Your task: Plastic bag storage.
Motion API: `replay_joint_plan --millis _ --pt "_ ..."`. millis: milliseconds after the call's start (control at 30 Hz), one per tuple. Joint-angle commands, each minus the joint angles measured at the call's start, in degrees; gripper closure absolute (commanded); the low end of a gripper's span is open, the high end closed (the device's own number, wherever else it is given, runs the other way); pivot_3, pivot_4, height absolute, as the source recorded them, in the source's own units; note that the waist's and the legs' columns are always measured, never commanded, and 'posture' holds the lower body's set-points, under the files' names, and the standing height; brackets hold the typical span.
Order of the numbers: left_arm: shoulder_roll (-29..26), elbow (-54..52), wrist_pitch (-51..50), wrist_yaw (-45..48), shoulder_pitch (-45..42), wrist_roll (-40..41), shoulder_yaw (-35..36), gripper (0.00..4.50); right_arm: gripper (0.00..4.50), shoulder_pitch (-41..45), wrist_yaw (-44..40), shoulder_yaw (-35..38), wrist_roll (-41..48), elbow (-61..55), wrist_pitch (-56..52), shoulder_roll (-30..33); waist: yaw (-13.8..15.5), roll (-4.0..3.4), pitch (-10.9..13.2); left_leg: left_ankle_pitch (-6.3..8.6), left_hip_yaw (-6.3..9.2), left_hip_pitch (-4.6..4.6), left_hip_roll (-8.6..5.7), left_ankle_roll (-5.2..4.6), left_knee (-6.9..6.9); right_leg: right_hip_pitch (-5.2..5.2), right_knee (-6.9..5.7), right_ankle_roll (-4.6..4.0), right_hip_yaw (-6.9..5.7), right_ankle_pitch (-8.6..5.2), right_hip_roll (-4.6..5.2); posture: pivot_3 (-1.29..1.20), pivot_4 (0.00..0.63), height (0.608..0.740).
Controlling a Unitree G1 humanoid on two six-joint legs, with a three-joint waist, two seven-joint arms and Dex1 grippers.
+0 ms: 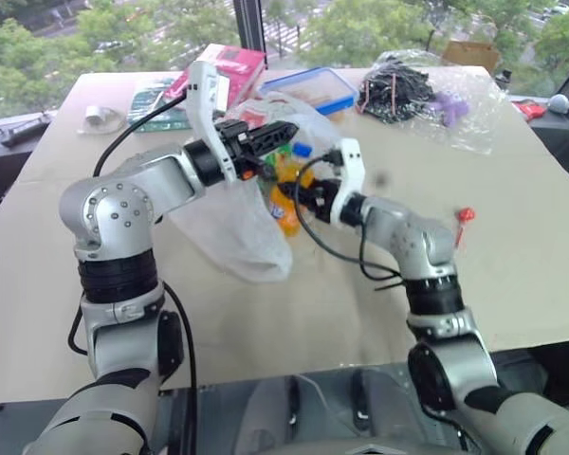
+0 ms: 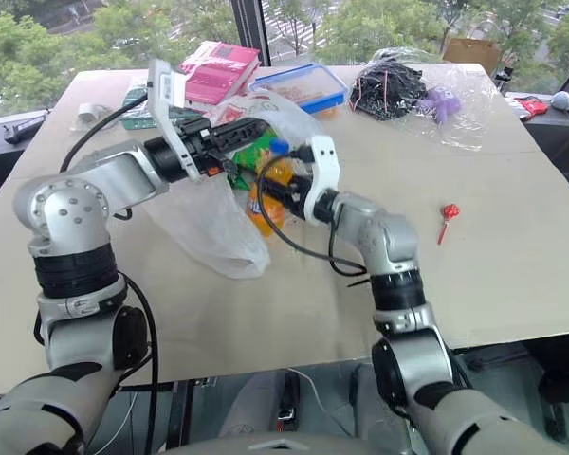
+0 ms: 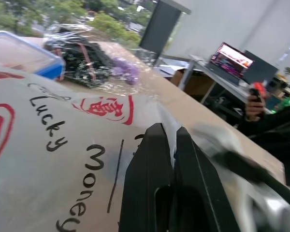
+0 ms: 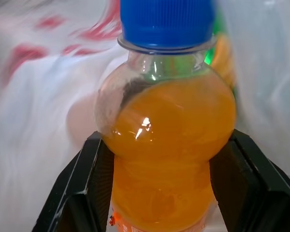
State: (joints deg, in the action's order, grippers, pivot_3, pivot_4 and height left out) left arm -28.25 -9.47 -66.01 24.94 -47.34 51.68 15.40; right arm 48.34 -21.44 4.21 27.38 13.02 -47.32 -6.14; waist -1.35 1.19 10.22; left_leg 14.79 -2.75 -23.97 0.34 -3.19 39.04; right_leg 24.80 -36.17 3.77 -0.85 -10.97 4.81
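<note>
Holding the plastic bag (image 1: 232,227) up, the left pincer (image 1: 286,131) is clenched on its rim. The right pincer (image 4: 162,159) grasps an orange drink bottle (image 4: 166,130) at the opening; it could snag the thin film and miss.

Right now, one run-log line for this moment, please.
left gripper: shut on plastic bag | right gripper: shut on orange drink bottle | bottle at bag

Plastic bag held up over the desk, mouth open

The plastic bag (image 1: 229,227) is thin, crinkly and translucent white, printed with a red square logo, small red marks and black lettering that reads "Lucky Money". Its upper edge is lifted above the desk (image 1: 512,246) and pinched in the left pincer (image 1: 283,133), whose fingers (image 3: 150,193) are closed on the film. The body sags down to the desk surface, and its mouth gapes towards the right.
</note>
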Motion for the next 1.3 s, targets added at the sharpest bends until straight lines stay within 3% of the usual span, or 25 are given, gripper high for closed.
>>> replay_joint_plan --millis 33,233,267,300,400,433,467,533,667,767,833,1100,1200,1300 --pt "-1.7 -4.93 -1.88 0.22 2.11 2.41 0.36 4.5 2.19 8.18 -1.15 4.16 2.42 9.94 6.22 -2.06 -0.59 0.0 0.0 0.0 0.0 0.0 0.0 0.0 -0.01 0.0 0.01 0.0 0.01 0.0 0.0 0.0 0.15 0.74" --pt "-0.74 -7.13 -1.9 -2.13 4.35 2.3 -0.23 4.5 2.19 22.9 1.51 10.63 1.04 39.77 21.86 -5.41 -1.16 -0.03 0.02 0.0 -0.02 0.0 0.01 0.01 -0.07 0.01 0.03 0.0 0.02 0.01 0.03 0.0 0.15 0.74" --pt "-0.27 -6.96 -1.81 -2.59 4.35 2.46 -0.08 4.5 1.7 24.61 1.38 11.41 0.88 43.55 23.96 -5.81 -1.17 -0.03 0.02 -0.01 -0.03 0.01 0.0 0.03 -0.1 0.02 0.04 -0.01 0.02 0.01 0.03 0.0 0.15 0.74" --pt "0.12 -6.75 -1.63 -2.9 4.35 2.36 -0.14 4.5 1.7 26.11 0.69 12.13 1.06 46.38 25.88 -6.44 -1.17 -0.03 0.02 -0.01 -0.02 0.01 0.0 0.05 -0.14 0.03 0.05 -0.01 0.02 0.01 0.02 0.0 0.15 0.74" --pt "1.54 -5.69 -0.98 -4.08 4.28 2.33 0.47 4.5 0.36 29.32 0.44 11.7 -0.46 50.96 29.82 -7.62 -1.01 -0.02 0.01 -0.06 0.0 0.02 0.01 0.12 -0.42 0.05 0.22 -0.02 -0.01 0.01 0.04 0.0 0.15 0.74" --pt "1.74 -4.84 -0.22 -4.41 4.03 1.64 0.59 4.5 0.06 29.84 0.72 9.96 -2.44 50.77 31.32 -7.41 -1.03 -0.02 0.02 -0.06 -0.01 0.02 0.01 0.13 -0.5 0.05 0.23 -0.02 -0.01 0.01 0.05 0.0 0.15 0.74" --pt "1.85 -4.27 0.3 -4.63 3.83 1.13 0.65 4.5 0.06 30.19 0.84 8.78 -3.78 50.67 32.42 -7.22 -1.07 -0.02 0.02 -0.06 -0.02 0.02 0.01 0.13 -0.56 0.05 0.23 -0.01 0.0 0.01 0.06 0.0 0.15 0.74" --pt "2.76 -1.53 1.77 -6.26 2.33 0.24 1.78 4.5 0.06 27.37 -2.91 3.46 -7.36 44.26 32.12 -5.48 -1.12 -0.03 0.02 -0.07 -0.03 0.02 0.0 0.13 -0.64 0.06 0.23 -0.01 0.0 0.01 0.06 0.0 0.15 0.74" --pt "3.26 2.24 4.75 -7.77 0.71 -1.59 2.31 4.5 0.06 15.09 -9.32 -4.83 -7.1 18.52 20.16 0.03 -0.81 0.0 -0.01 -0.08 -0.02 -0.04 0.01 0.16 -0.72 0.14 0.25 -0.01 -0.04 0.01 0.04 0.0 0.15 0.74" --pt "3.93 4.54 7.05 -7.89 0.58 -3.4 1.1 4.5 0.06 3.44 -7.34 -4.92 1.35 -11.64 1.33 7.81 -0.21 -0.02 -0.02 -0.08 0.11 -0.16 0.0 0.15 -0.69 0.13 0.32 -0.01 -0.15 0.01 0.15 0.0 0.15 0.74" --pt "4.54 5.42 8.08 -7.69 0.52 -4.23 0.28 4.5 0.06 -0.02 -4.97 -3.14 4.72 -22.04 -5.01 10.6 0.22 -0.02 -0.01 -0.09 0.14 -0.27 -0.03 0.14 -0.59 0.16 0.3 0.01 -0.2 0.02 0.19 0.0 0.15 0.74" --pt "5.36 7.43 10.07 -5.39 -0.01 -6.44 -1.74 4.5 0.06 -10.26 6.75 4.9 8.58 -49.39 -18.97 19.72 0.62 -0.02 -0.02 -0.21 0.03 0.02 -0.01 0.34 -0.53 0.16 0.08 -0.03 -0.1 0.0 -0.04 0.0 0.15 0.74" --pt "5.25 7.74 10.7 -4.85 0.18 -7.16 -2.05 4.5 0.06 -17.28 13.42 8.65 2.04 -54.16 -24.9 27.21 0.81 0.04 -0.05 -0.19 0.0 0.03 -0.06 0.26 -0.45 0.1 0.08 -0.02 -0.03 0.01 0.05 0.0 0.15 0.74" --pt "5.9 7.87 11.01 -4.62 0.33 -7.69 -2.57 4.5 0.06 -24.0 21.13 12.02 -4.63 -52.91 -27.02 27.71 1.25 0.09 -0.09 -0.11 0.04 0.02 -0.07 0.13 -0.39 -0.04 0.2 -0.02 -0.09 0.01 0.09 0.0 0.15 0.74"
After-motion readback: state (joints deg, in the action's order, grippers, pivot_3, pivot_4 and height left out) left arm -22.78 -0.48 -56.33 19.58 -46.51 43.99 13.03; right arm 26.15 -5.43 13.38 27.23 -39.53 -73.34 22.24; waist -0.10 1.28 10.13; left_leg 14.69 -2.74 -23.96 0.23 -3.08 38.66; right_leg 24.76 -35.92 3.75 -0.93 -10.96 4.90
